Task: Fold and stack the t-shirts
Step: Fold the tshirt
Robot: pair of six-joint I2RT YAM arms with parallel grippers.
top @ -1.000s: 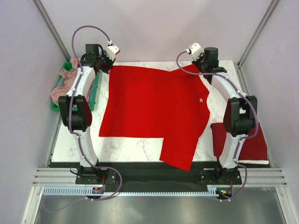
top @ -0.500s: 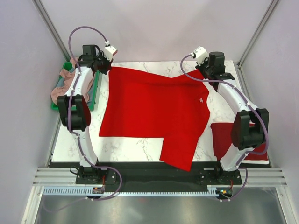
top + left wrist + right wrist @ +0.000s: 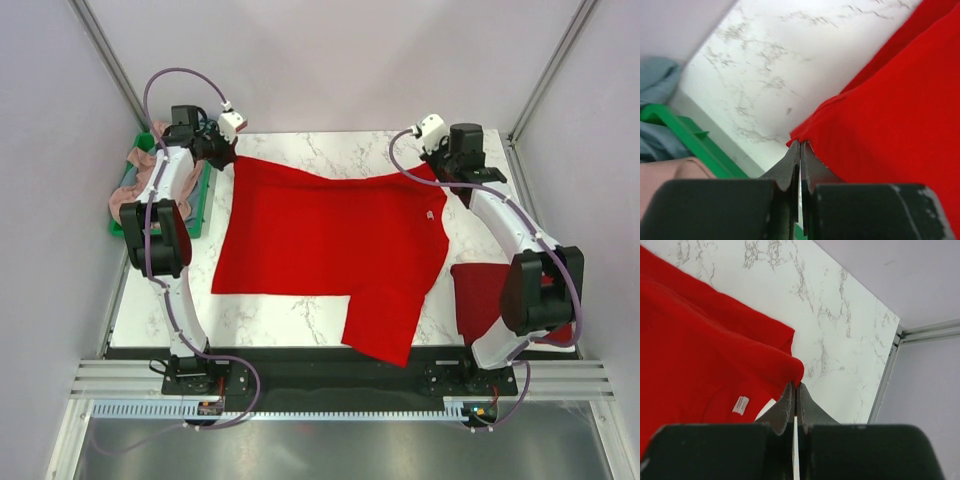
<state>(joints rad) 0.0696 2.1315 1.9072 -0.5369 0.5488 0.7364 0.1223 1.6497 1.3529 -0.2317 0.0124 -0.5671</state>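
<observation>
Soft red t-shirt (image 3: pixel 330 240) lifted by its far edge, being folded.

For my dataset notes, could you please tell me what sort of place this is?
Most likely a robotics lab cell, not a home: a marble-look tabletop boxed in by plain panels on aluminium posts, two robot arms bolted at its near edge, and a green plastic bin of clothes.

No writing, number or brand can be read anywhere. The only tag is a small white neck label (image 3: pixel 741 405) on the red t-shirt (image 3: pixel 685 350), lying toward the far right corner of the surface (image 3: pixel 840 340); any print on it is too small to make out.
</observation>
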